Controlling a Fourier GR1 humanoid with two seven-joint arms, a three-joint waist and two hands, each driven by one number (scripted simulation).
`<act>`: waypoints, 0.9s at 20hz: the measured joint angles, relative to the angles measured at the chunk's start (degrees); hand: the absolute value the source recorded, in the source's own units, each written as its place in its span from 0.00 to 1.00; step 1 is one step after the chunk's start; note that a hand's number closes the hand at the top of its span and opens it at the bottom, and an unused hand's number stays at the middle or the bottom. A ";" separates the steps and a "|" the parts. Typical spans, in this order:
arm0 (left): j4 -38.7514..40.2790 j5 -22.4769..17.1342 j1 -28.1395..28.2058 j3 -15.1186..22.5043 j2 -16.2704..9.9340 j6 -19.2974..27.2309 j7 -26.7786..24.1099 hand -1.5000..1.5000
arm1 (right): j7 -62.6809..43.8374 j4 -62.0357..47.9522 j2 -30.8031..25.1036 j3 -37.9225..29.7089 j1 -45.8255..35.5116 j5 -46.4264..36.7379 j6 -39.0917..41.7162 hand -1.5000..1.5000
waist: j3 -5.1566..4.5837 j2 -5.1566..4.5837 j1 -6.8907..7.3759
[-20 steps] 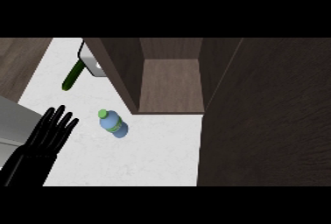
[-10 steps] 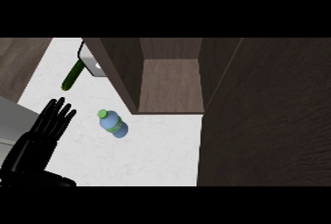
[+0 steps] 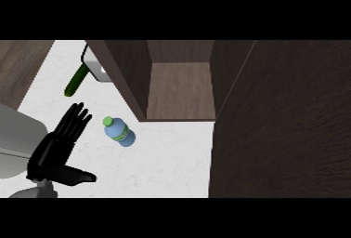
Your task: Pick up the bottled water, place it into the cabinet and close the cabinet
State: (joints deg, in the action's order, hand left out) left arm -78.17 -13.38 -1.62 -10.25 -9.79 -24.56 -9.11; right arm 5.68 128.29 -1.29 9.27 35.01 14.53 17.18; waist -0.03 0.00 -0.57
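Note:
A small blue water bottle (image 3: 119, 132) with a green cap and green label stands on the white counter (image 3: 165, 158), just in front of the open cabinet (image 3: 179, 90). My left hand (image 3: 58, 145) is at the lower left, left of the bottle and apart from it, fingers straight and pointing up toward the cabinet, thumb out to the right. The cabinet's dark wooden door (image 3: 284, 121) stands open and fills the right side of the view. My right hand does not show.
A long green vegetable (image 3: 77, 80) lies on the counter at the upper left, beside a white object (image 3: 98, 69) partly hidden behind the cabinet's left wall. A grey surface (image 3: 14, 139) borders the counter at the left.
My left hand has moved up and to the right, closer to the bottle, and its thumb and wrist have come into view. The bottle has not moved.

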 measured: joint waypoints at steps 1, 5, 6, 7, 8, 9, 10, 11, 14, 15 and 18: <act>2.25 0.65 -0.97 0.01 -0.11 -0.18 -0.88 0.00 | 0.60 -0.36 -0.11 -0.26 0.05 0.01 0.29 0.00 | 0.00 -0.01 -0.01; 10.73 1.43 -5.74 -0.88 -0.37 -0.01 -2.50 0.00 | 0.54 -0.21 0.30 1.35 0.29 -1.03 -0.21 0.00 | 0.00 -0.01 -0.02; 13.08 2.06 -6.90 -0.85 -0.01 0.49 -3.28 0.00 | 0.86 0.65 -0.32 1.15 1.81 -0.41 0.54 0.00 | 0.00 -0.03 -0.19; 15.45 2.07 -7.90 -1.19 -0.24 0.12 -3.89 0.00 | 0.89 0.85 -0.23 1.25 1.87 -0.49 0.38 0.00 | 0.00 -0.02 -0.20; 18.34 2.12 -9.07 -1.76 -0.66 -0.24 -4.91 0.00 | 0.37 1.74 -0.06 1.69 2.01 -0.49 0.01 0.00 | 0.00 -0.05 -0.23; 20.37 2.27 -9.83 -2.02 -0.79 -0.34 -5.72 0.00 | 0.49 1.10 0.11 1.89 1.66 -0.82 -0.16 0.00 | -0.02 -0.04 -0.19; 22.76 2.56 -10.68 -2.21 -0.93 -0.59 -6.85 0.00 | 0.72 1.14 -0.15 1.35 1.95 -0.16 0.10 0.00 | -0.01 -0.05 -0.19; 24.81 2.41 -12.04 -2.54 -1.13 -0.74 -6.86 0.00 | 0.61 1.93 -0.10 2.04 2.67 -0.49 0.04 0.00 | 0.00 -0.06 -0.23; 32.69 3.49 -14.15 -2.97 -1.37 -1.97 -11.21 0.00 | 2.96 0.31 -0.04 2.68 3.73 -1.38 0.94 0.00 | -0.03 -0.09 -0.41; 35.82 3.96 -15.46 -3.14 -1.43 -2.30 -12.88 0.00 | 2.89 0.43 -0.22 2.70 3.91 -1.20 1.07 0.00 | -0.03 -0.14 -0.52; 42.22 4.66 -18.03 -3.43 -1.36 -3.02 -15.66 0.00 | 3.67 -1.23 -0.50 1.62 2.66 -0.62 1.41 0.00 | -0.04 -0.16 -0.45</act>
State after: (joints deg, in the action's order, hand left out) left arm -35.95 -8.72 -19.65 -13.68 -11.15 -27.58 -24.77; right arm 9.35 127.06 -1.79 10.89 37.67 13.91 18.58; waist -0.07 -0.16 -1.03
